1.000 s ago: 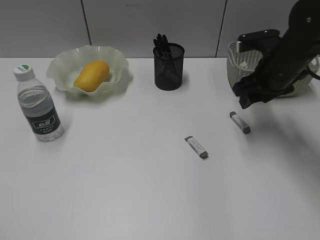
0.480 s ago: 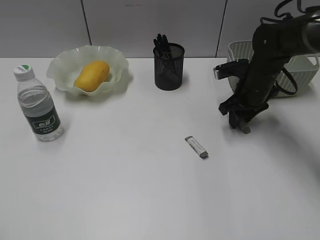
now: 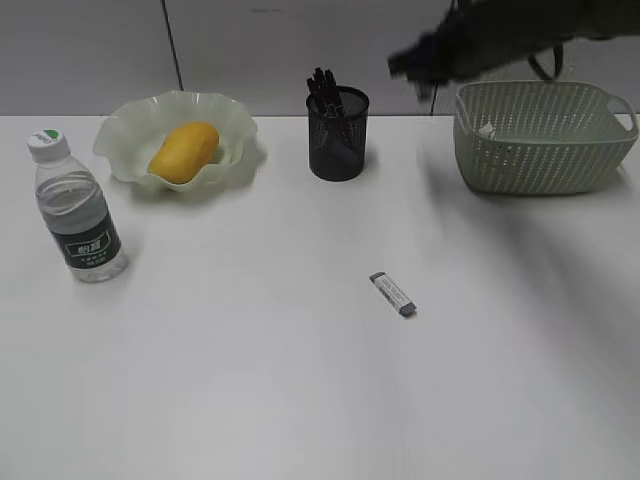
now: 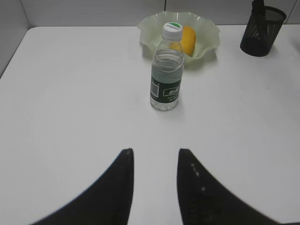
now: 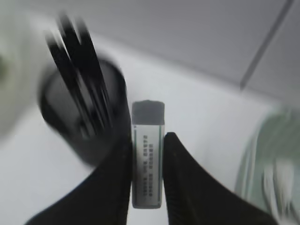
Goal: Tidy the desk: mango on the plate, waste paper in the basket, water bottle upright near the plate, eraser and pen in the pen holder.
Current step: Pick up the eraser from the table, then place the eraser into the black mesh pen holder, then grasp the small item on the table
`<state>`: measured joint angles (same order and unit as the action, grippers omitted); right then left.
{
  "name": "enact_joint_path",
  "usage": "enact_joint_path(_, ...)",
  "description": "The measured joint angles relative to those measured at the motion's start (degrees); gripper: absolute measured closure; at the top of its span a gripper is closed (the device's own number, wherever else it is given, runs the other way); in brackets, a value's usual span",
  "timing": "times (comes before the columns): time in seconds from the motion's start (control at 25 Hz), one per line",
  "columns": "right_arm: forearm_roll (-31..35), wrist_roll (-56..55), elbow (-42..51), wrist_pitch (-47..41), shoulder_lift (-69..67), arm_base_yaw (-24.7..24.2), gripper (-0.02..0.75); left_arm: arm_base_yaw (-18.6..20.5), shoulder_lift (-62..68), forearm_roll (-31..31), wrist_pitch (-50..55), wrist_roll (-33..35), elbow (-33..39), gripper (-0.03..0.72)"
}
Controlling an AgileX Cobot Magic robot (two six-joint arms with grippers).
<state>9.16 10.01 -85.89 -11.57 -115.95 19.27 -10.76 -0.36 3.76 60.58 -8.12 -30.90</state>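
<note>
My right gripper (image 5: 147, 140) is shut on a grey-and-white eraser (image 5: 148, 154) and holds it in the air just right of the black mesh pen holder (image 3: 338, 132), which has pens in it; in the exterior view the gripper (image 3: 425, 58) is a blur above the desk. A second eraser (image 3: 393, 294) lies on the desk (image 3: 300, 380). The mango (image 3: 184, 151) lies in the wavy green plate (image 3: 235, 125). The water bottle (image 3: 76, 208) stands upright left of the plate. Waste paper (image 3: 486, 129) lies in the basket (image 3: 540, 140). My left gripper (image 4: 153, 154) is open and empty, short of the bottle (image 4: 167, 75).
A grey panelled wall (image 3: 250, 50) runs behind the desk. The basket stands at the back right, the plate at the back left, the pen holder between them.
My right gripper came down on the eraser near the basket, closed on it, and has lifted it up and to the left toward the pen holder. The left arm has not moved.
</note>
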Motion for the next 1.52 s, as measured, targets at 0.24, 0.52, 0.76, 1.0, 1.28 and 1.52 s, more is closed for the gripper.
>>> enact_joint_path(0.24, 0.9, 0.1, -1.6, 22.4, -1.8, 5.6, 0.571, 0.0, 0.0, 0.0, 0.0, 0.0, 0.0, 0.452)
enact_joint_path(0.52, -1.1, -3.9, -5.9, 25.3, -8.4, 6.5, 0.571, 0.0, 0.0, 0.0, -0.1, 0.0, 0.0, 0.452)
enact_joint_path(0.76, -3.8, -7.6, -9.6, 23.8, -10.5, 6.5, 0.356, 0.0, 0.0, 0.0, -0.1, 0.0, 0.0, 0.452)
enact_joint_path(1.0, -4.5, -7.8, -10.8, 13.7, -9.8, 6.5, 0.201, 0.0, 0.0, 0.0, -0.1, 0.0, 0.0, 0.452)
enact_joint_path(1.28, -8.2, -5.8, -1.8, -14.4, 5.1, 6.5, 0.219, 0.0, 0.0, 0.0, -0.1, 0.0, 0.0, 0.452)
enact_joint_path(1.52, -7.6, -5.6, 17.1, -33.2, 31.5, 6.5, 0.227, 0.0, 0.0, 0.0, -0.1, 0.0, 0.0, 0.452)
